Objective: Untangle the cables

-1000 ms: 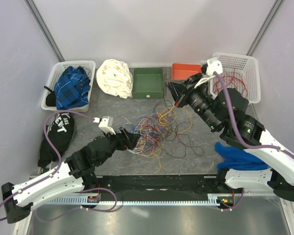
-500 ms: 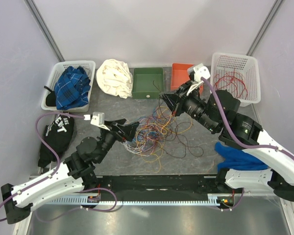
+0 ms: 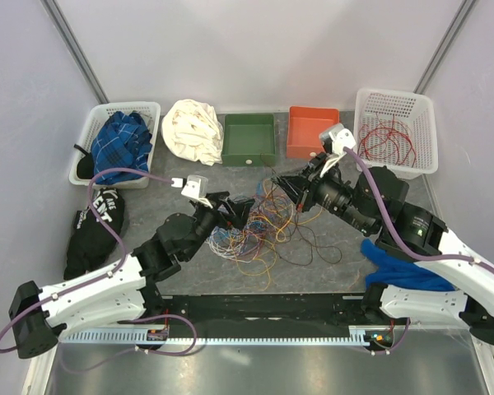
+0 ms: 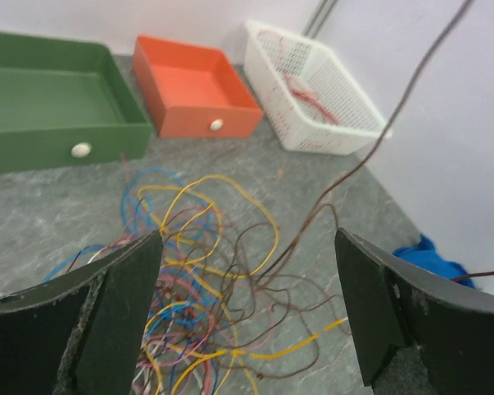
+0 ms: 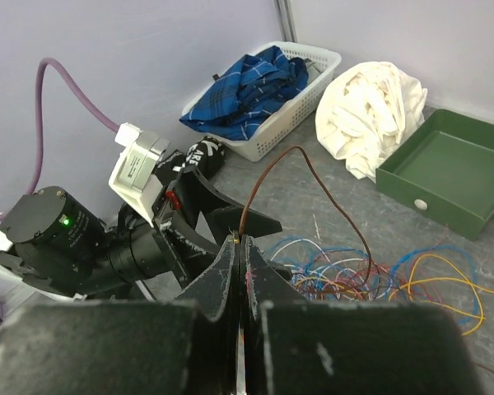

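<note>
Headcount on the bench (image 3: 313,276)
Two robot arms (image 3: 99,292) (image 3: 428,239), two white baskets (image 3: 155,123) (image 3: 420,111), one green box (image 3: 249,156), one orange box (image 3: 309,136), one white cloth bundle (image 3: 193,132), one black bag (image 3: 90,234), one blue rag (image 3: 399,263), one tangle of cables (image 3: 259,226).

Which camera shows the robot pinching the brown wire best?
The right wrist view: the right gripper is shut on the brown wire, close up. The left wrist shows only the strand; the top, hardly anything.
</note>
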### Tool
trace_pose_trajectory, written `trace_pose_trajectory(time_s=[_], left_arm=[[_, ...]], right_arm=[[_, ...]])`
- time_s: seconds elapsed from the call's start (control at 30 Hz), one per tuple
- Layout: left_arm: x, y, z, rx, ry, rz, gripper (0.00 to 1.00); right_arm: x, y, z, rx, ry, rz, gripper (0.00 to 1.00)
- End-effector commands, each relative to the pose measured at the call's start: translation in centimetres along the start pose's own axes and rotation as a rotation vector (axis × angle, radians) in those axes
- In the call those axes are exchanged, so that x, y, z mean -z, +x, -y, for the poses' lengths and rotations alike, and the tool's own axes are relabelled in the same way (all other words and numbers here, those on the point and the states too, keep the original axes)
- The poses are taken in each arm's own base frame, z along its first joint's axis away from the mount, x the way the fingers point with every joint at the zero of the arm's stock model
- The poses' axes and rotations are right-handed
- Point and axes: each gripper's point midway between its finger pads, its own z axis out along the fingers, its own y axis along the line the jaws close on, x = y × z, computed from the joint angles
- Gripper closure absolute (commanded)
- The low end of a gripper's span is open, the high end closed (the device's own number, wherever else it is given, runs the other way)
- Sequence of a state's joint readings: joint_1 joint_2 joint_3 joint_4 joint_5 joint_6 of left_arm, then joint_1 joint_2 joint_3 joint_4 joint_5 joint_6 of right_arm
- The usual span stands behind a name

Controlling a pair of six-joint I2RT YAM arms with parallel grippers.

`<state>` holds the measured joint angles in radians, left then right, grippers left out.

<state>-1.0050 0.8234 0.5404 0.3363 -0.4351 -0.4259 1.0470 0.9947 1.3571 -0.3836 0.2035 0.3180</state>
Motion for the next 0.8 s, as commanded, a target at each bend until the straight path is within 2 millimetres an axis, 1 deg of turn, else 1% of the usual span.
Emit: trace_pose_trajectory(time_s=[0.0, 0.03, 0.07, 0.1, 0.13, 0.2, 0.23, 0.27, 0.3, 0.33, 0.37, 0.4, 0.47, 0.5, 0.57, 0.6, 0.67, 0.7, 0.73, 0.77], left_arm=[[-0.2, -0.8, -2.7, 0.018, -0.187, -0.008, 0.09], [0.0, 1.0, -4.9, 0.009, -0.297, -0.066, 0.09], [0.2, 1.8, -5.9, 0.004, -0.341, -0.1, 0.09], [0.1, 2.1, -7.1, 0.011, -0.391, -0.123, 0.09], [0.2, 4.1, -8.1, 0.022, -0.43, -0.193, 0.08], [0.1, 5.9, -8.9, 0.054, -0.437, -0.262, 0.08], [0.0, 6.6, -9.0, 0.083, -0.442, -0.279, 0.08], [-0.1, 7.7, -9.3, 0.085, -0.452, -0.303, 0.07], [-0.1, 8.6, -9.2, 0.093, -0.444, -0.331, 0.08], [-0.2, 9.1, -9.1, 0.109, -0.443, -0.343, 0.08], [-0.4, 9.9, -9.2, 0.111, -0.447, -0.365, 0.08], [-0.6, 10.1, -8.8, 0.122, -0.431, -0.378, 0.08], [-0.9, 9.8, -8.1, 0.14, -0.396, -0.369, 0.08], [-1.2, 9.1, -7.2, 0.162, -0.341, -0.339, 0.08], [-1.5, 7.7, -6.0, 0.17, -0.26, -0.277, 0.08], [-1.3, 6.0, -4.7, 0.2, -0.171, -0.199, 0.08], [-0.7, 4.7, -3.8, 0.191, -0.081, -0.125, 0.08], [0.2, 5.0, -3.5, 0.195, -0.016, -0.101, 0.08], [0.3, 3.0, -2.0, 0.169, 0.084, -0.011, 0.08], [0.7, 2.7, -1.1, 0.145, 0.152, 0.018, 0.09]], right_arm=[[0.6, 2.4, 2.6, 0.011, 0.104, -0.022, 1.0], [0.7, 3.0, 3.1, 0.014, 0.121, -0.029, 1.0], [0.9, 4.4, 3.8, 0.021, 0.141, -0.05, 1.0], [1.0, 4.9, 4.1, 0.017, 0.152, -0.054, 1.0], [1.0, 6.2, 4.7, 0.021, 0.17, -0.074, 1.0], [1.6, 6.6, 5.2, 0.014, 0.181, -0.068, 1.0], [1.7, 7.4, 5.8, 0.014, 0.203, -0.077, 1.0], [2.1, 7.3, 6.0, 0.01, 0.206, -0.068, 1.0], [2.3, 7.4, 6.1, 0.009, 0.211, -0.066, 1.0], [2.4, 7.7, 6.2, 0.006, 0.212, -0.068, 1.0], [2.8, 7.5, 6.2, 0.0, 0.209, -0.06, 1.0], [2.9, 7.5, 6.2, 0.0, 0.209, -0.061, 1.0], [3.3, 6.8, 6.1, -0.003, 0.203, -0.046, 1.0], [3.4, 6.7, 6.1, 0.001, 0.206, -0.048, 1.0], [3.6, 5.9, 5.9, 0.002, 0.199, -0.036, 1.0], [3.8, 5.8, 5.9, 0.006, 0.2, -0.036, 1.0], [3.8, 5.6, 5.8, 0.007, 0.198, -0.035, 1.0], [3.8, 5.6, 5.9, 0.009, 0.2, -0.036, 1.0], [3.8, 5.6, 5.9, 0.009, 0.2, -0.036, 1.0], [3.7, 5.7, 5.9, 0.01, 0.201, -0.039, 1.0]])
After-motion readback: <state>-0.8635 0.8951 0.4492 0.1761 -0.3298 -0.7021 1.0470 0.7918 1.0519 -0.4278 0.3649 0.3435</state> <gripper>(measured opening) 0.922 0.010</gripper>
